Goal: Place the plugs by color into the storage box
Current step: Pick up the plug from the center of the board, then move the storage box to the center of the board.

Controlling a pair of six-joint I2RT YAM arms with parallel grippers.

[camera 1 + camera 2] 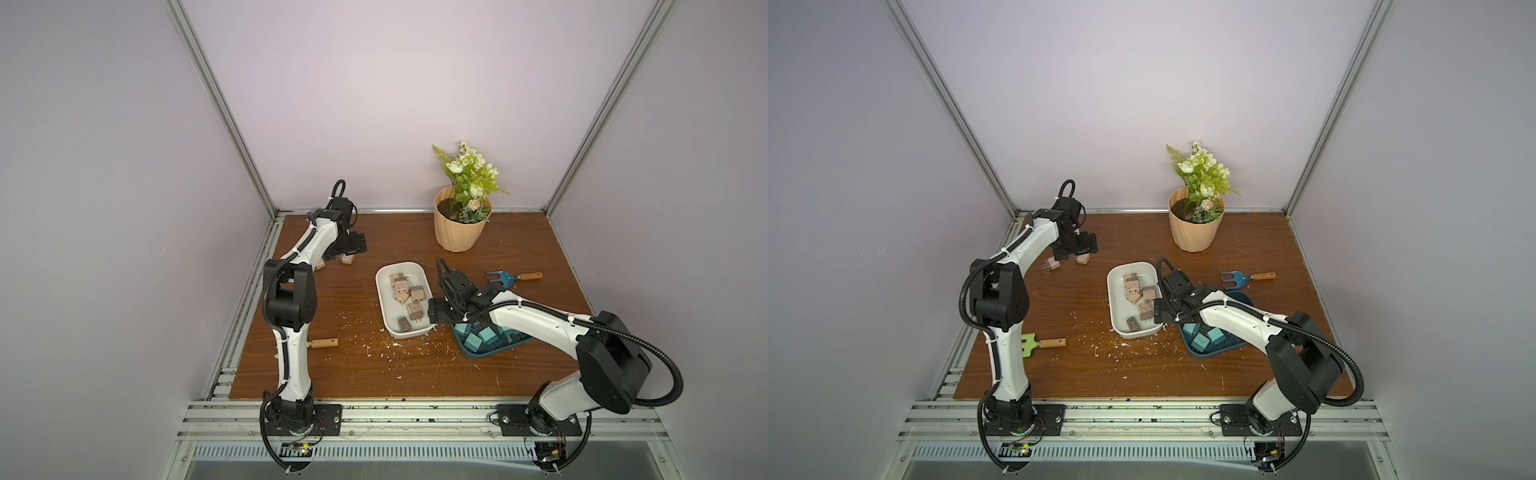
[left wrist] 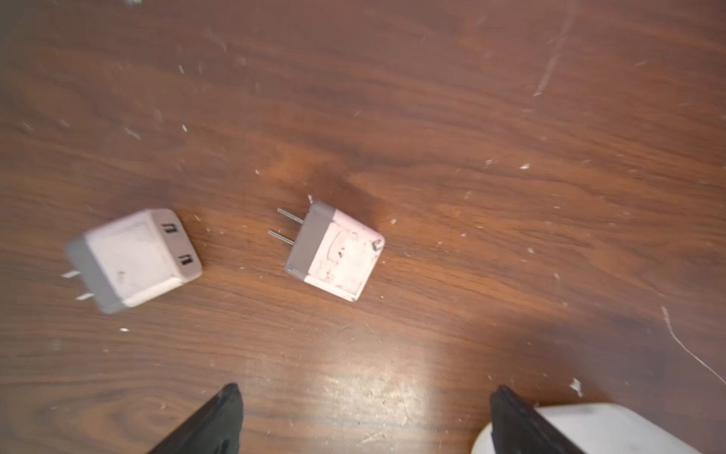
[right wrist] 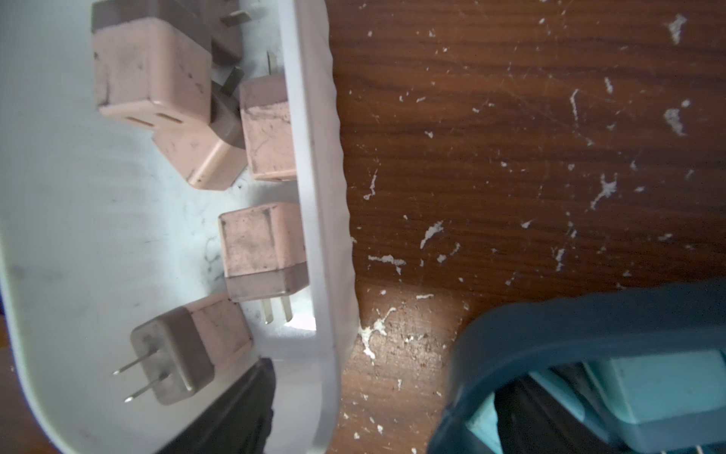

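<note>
tan plugs (image 1: 401, 286), white tub (image 1: 386, 305), teal plugs (image 1: 485, 335)

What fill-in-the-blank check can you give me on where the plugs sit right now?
The white tub holds plugs that are all ___.
Loose tan plugs on the table number ___.
The left gripper near them is empty and ___.
The dark tub by the right gripper holds plugs coloured ___.
Missing words: tan; two; open; teal.
</note>
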